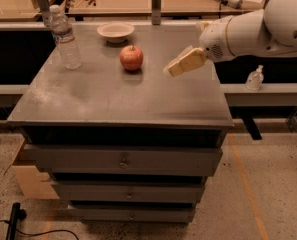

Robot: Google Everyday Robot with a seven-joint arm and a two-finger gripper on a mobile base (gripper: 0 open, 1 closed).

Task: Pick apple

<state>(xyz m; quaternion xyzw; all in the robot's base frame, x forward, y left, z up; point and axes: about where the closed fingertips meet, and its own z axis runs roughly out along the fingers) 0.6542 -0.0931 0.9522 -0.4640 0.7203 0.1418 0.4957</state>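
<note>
The red-orange apple (131, 58) sits upright on the grey cabinet top (113, 94), a little back of the middle, just in front of the bowl. My gripper (171, 70) reaches in from the right on a white arm and hangs above the cabinet top, to the right of the apple and apart from it. Its cream-coloured fingers (184, 63) point left toward the apple. Nothing is held in it.
A shallow cream bowl (116, 32) stands behind the apple at the back edge. A clear plastic water bottle (65, 37) stands at the back left. A small white dispenser bottle (254, 78) sits on a ledge to the right. Drawers are below the top.
</note>
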